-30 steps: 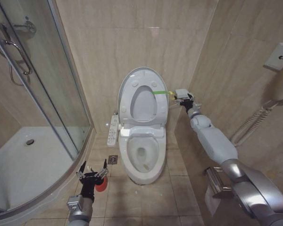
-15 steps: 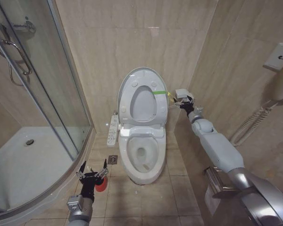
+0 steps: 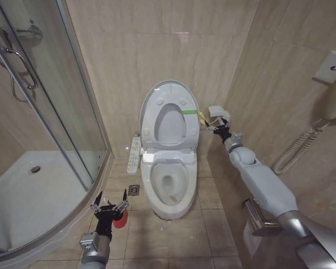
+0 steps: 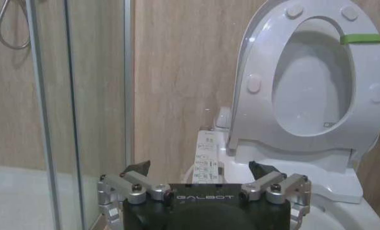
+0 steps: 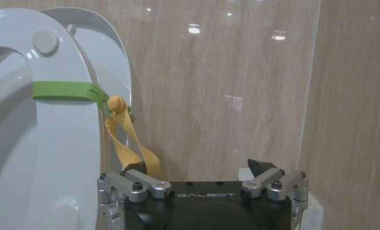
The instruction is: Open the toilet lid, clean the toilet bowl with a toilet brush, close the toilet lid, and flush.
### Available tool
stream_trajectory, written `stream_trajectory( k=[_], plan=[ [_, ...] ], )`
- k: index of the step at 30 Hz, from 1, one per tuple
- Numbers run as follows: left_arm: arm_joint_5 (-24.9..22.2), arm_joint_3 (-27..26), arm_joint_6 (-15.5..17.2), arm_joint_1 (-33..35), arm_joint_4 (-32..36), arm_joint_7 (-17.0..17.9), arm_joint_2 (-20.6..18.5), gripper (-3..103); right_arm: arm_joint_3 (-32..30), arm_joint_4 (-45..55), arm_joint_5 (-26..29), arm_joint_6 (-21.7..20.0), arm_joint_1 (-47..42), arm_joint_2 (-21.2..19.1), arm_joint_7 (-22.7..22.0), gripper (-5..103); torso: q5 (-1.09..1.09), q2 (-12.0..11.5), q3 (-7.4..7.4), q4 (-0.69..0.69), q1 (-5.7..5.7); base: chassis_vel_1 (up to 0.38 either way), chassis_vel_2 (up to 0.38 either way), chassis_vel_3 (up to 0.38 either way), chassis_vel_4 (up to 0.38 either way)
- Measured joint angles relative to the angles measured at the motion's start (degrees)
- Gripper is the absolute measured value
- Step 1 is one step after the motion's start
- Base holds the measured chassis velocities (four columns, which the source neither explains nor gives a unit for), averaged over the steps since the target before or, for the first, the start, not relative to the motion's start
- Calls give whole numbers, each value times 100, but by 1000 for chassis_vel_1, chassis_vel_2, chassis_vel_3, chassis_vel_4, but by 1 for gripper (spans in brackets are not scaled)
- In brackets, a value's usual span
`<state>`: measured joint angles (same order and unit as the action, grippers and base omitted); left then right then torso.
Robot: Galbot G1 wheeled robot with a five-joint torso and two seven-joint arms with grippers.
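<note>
The toilet lid stands upright against the back wall, with the ring seat and its green band raised against it. Below them the toilet bowl lies uncovered, a brownish stain inside. My right gripper is open just beside the seat's right edge; a yellow strap tied to the green band hangs against one finger. My left gripper is open above the floor left of the bowl, over a red round holder. The toilet brush is hidden behind it.
A glass shower enclosure fills the left side. The bidet control strip juts out left of the toilet, and a floor drain lies beside the bowl. On the right wall hang a paper holder and a corded handset.
My right arm has shifted a little beside the seat's edge. The lid, the seat and my left gripper stay as they were.
</note>
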<state>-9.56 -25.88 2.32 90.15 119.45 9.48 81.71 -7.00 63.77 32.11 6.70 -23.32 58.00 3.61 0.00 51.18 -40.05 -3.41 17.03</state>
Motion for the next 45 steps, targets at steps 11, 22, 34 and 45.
stream_trajectory(
  k=[11,22,34,45],
  plan=[
    [0,0,0,0,0,0,0,100,16,220,94,-61,-42,-57,-46,99,0,0,0,0,0,0,0,0,0],
    [0,0,0,0,0,0,0,100,44,716,295,-166,-118,-295,-116,99,-1,0,0,2,0,0,0,0,0],
    [0,0,0,0,0,0,0,100,-319,904,338,-169,-701,-787,-19,99,2,0,0,0,0,0,0,0,0],
    [0,1,0,0,0,0,0,100,-1076,1583,436,-195,-1570,-947,-41,99,-1,0,0,0,0,0,0,0,0]
  ],
)
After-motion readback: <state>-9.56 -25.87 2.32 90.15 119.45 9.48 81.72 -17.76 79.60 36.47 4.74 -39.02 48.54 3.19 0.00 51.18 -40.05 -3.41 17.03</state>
